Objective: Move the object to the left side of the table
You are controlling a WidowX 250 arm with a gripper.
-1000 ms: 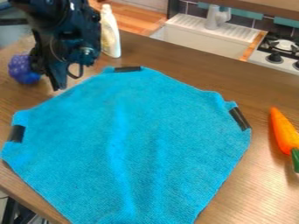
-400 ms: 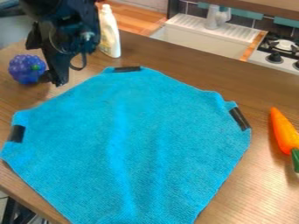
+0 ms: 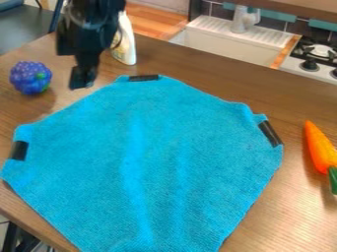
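Can't tell how open your black two-finger tool (image 3: 82, 80) is; no load visible. Bumpy purple toy grapes (image 3: 30, 78) sit far left on the brown wooden bench (image 3: 299, 211); a leftward bump could roll them off.

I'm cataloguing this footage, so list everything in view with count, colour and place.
toy grape bunch: 1, blue-purple, table's upper left
cloth: 1, bright blue, table's middle
strips: 3, black, at cloth's corners
toy carrot: 1, orange with green top, right edge
bottle: 1, white, behind cloth
table: 1, brown, beneath these
sink: 1, white, top right
faucet: 1, whitish, at sink
stove: 1, black and white, right of sink
stove knobs: 2, black, stove front
countertop: 1, light wood, left of sink
robot arm: 1, black, upper left
gripper: 1, black, right of grapes
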